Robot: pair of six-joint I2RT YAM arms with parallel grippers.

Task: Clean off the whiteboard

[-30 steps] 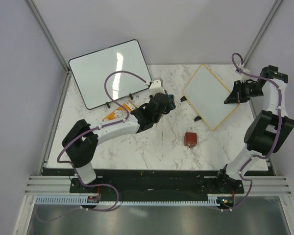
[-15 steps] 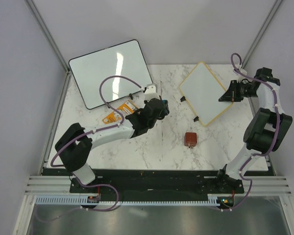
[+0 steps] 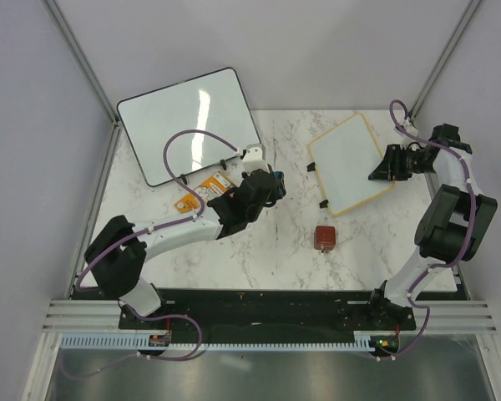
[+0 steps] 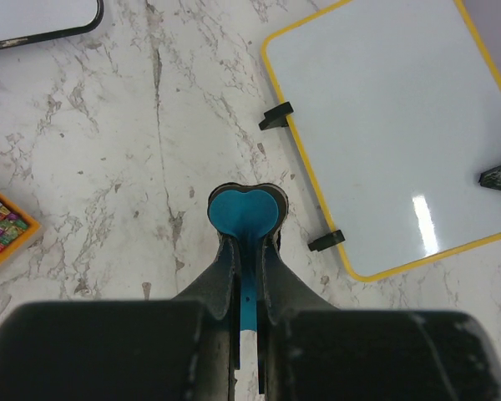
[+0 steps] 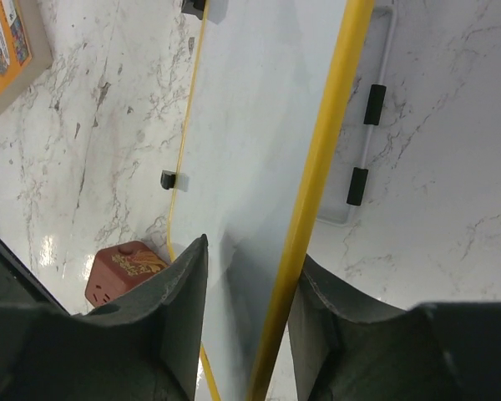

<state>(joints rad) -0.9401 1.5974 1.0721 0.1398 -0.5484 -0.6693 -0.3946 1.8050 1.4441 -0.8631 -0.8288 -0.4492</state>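
Note:
The whiteboard point(image 3: 346, 163) is small with a yellow frame and lies tilted at the back right of the table. Its face shows blank white in the left wrist view point(image 4: 392, 125), with two black clip feet point(image 4: 275, 115) on its left side. My right gripper point(image 3: 386, 164) is opening around the board's right edge. In the right wrist view point(image 5: 250, 255) the yellow frame point(image 5: 321, 167) runs between the jaws. My left gripper point(image 3: 271, 185) is shut on a flat blue eraser pad point(image 4: 244, 213) and hangs over the marble left of the board point(image 4: 245, 244).
A larger black-framed blank whiteboard point(image 3: 188, 124) leans at the back left. An orange printed card point(image 3: 202, 190) lies beside my left arm. A small red-brown block point(image 3: 324, 237) sits on the marble near the middle, below the yellow board. Grey walls close in both sides.
My right gripper has drawn the yellow-framed board leftward and turned it. My left gripper has pulled back a little toward the left with the blue pad still in it.

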